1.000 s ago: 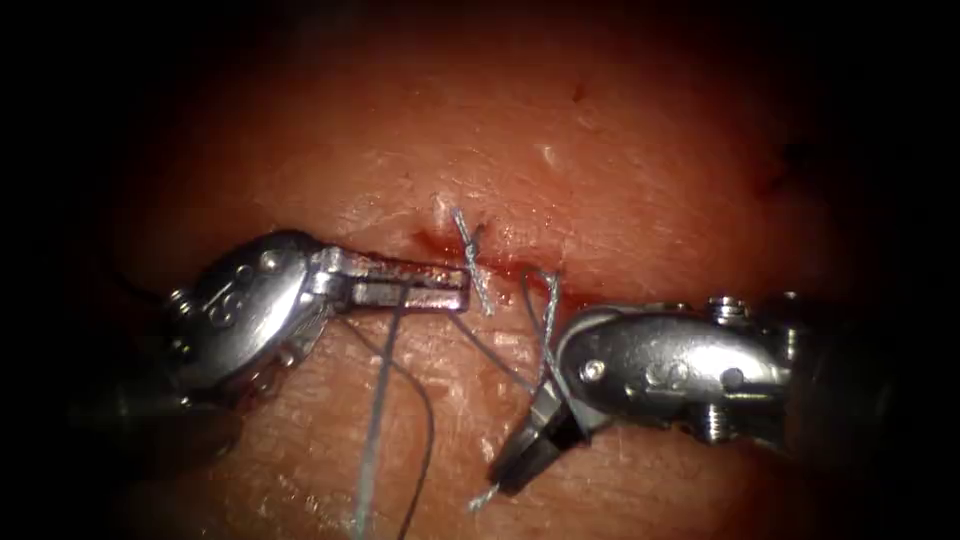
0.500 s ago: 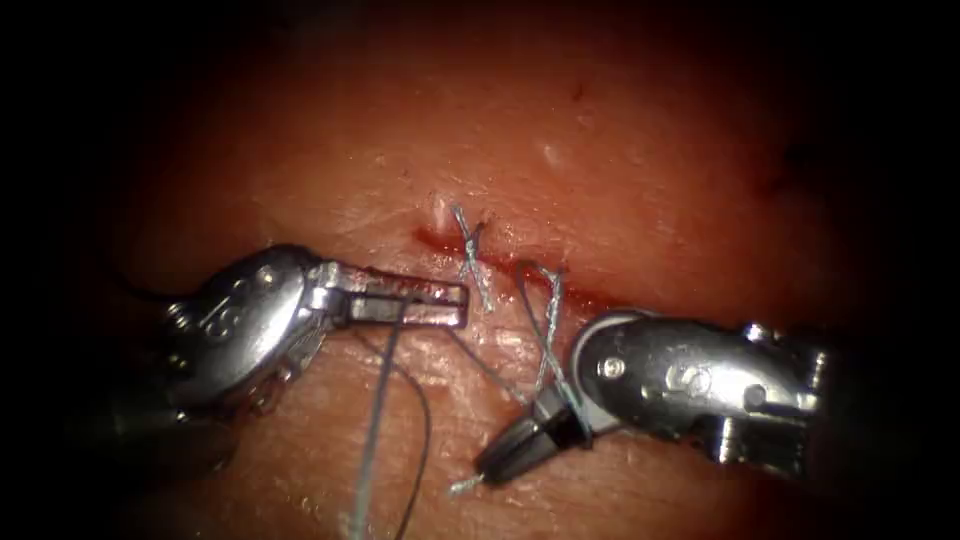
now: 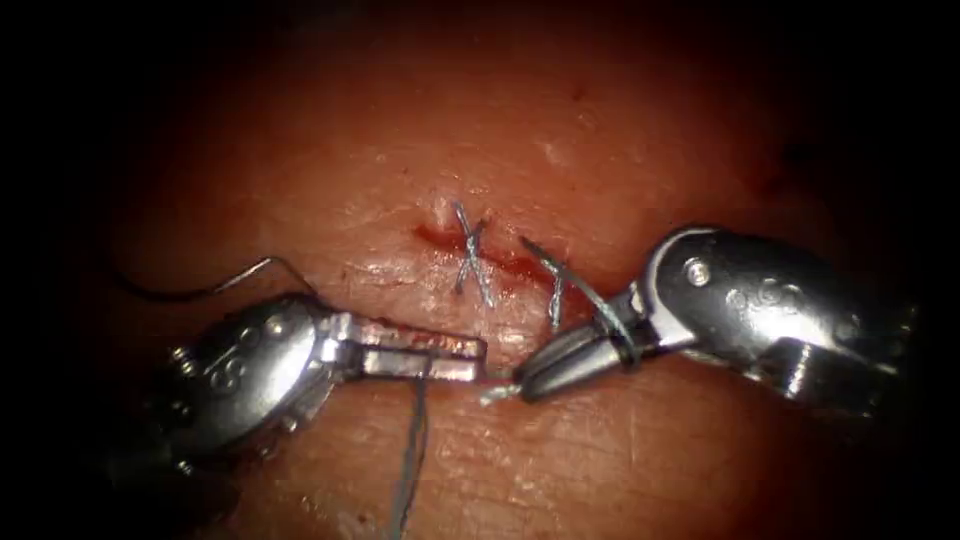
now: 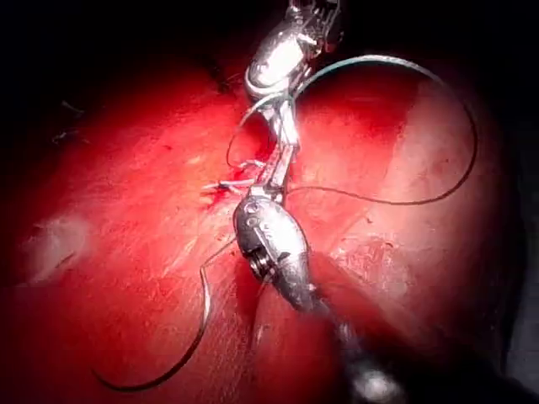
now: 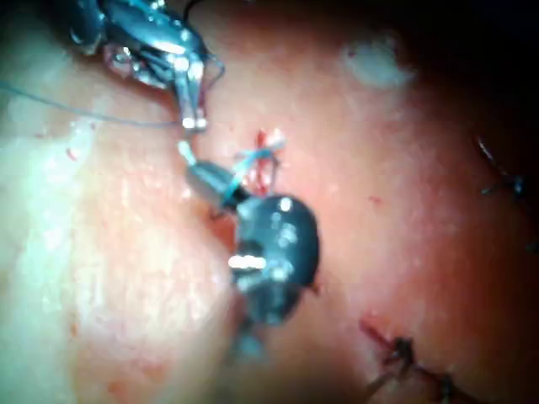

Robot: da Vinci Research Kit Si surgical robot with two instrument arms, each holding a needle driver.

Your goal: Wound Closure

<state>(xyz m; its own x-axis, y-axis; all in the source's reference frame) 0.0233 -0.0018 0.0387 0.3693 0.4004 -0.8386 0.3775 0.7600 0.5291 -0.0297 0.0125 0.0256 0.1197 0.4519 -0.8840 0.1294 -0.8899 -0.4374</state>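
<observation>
The cut [image 3: 437, 238] runs across the tissue [image 3: 560, 130], with a crossed stitch [image 3: 472, 256] over it. My left tool [image 3: 478, 357] lies below and left of the stitch, jaws shut on the thread [image 3: 412, 450], which hangs down from them. My right tool [image 3: 522, 385] points left, tip to tip with the left one. It is shut on a short frayed thread end [image 3: 494, 393], and thread is wrapped around its jaws [image 3: 618, 338], running up to the cut. A thin dark curve, apparently the needle [image 3: 205, 292], lies free on the tissue left of the cut. The tips also meet in the left wrist view [image 4: 274, 175].
Red fluid [image 3: 515, 268] lines the cut. A long loop of thread [image 4: 438, 168] lies over the tissue. Older dark stitches [image 5: 404, 353] sit further along the tissue. The left tool's jaws [image 5: 194, 118] stand just beyond my right tool's tip [image 5: 189, 172].
The right tool rose and swung its jaws from pointing down to pointing left, carrying the thread end to the left tool's tip. The left tool shifted slightly down and right.
</observation>
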